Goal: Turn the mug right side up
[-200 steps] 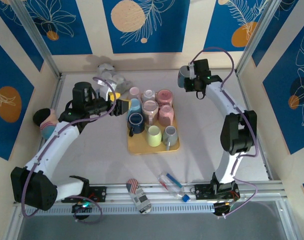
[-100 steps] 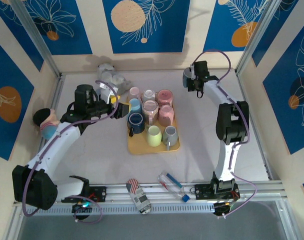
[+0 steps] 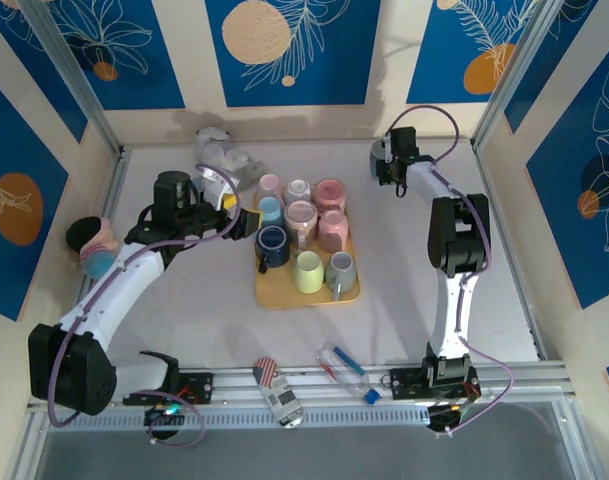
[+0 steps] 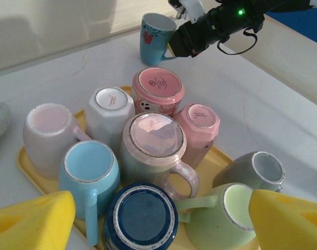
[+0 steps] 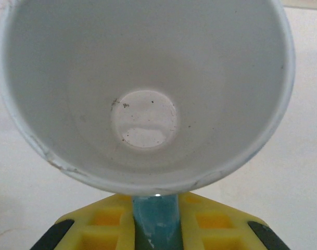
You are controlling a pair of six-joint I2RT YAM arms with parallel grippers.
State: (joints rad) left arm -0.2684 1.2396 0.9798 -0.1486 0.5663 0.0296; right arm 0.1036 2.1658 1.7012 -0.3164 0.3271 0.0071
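A teal mug [image 3: 377, 157] with a white inside stands mouth up at the back right of the table, red mark on its side [image 4: 155, 39]. My right gripper [image 3: 391, 166] is shut on the teal handle [image 5: 155, 221], and the right wrist view looks straight into the mug's bowl [image 5: 148, 88]. My left gripper [image 3: 246, 222] hovers open by the left edge of the yellow tray [image 3: 309, 298], towards its back. Its yellow fingers [image 4: 30, 221] flank a dark blue mug [image 4: 140, 219] that stands bottom up. Nothing is between them.
Several more mugs crowd the tray [image 4: 226, 156], most bottom up, among them a pink one [image 4: 158, 91] and a green one [image 4: 228, 213]. A grey plush [image 3: 219, 150] lies at the back left. A bottle [image 3: 277, 390] and a pen [image 3: 342, 365] lie by the near rail.
The right arm has lowered the teal mug towards the table. The left gripper has edged down beside the tray.
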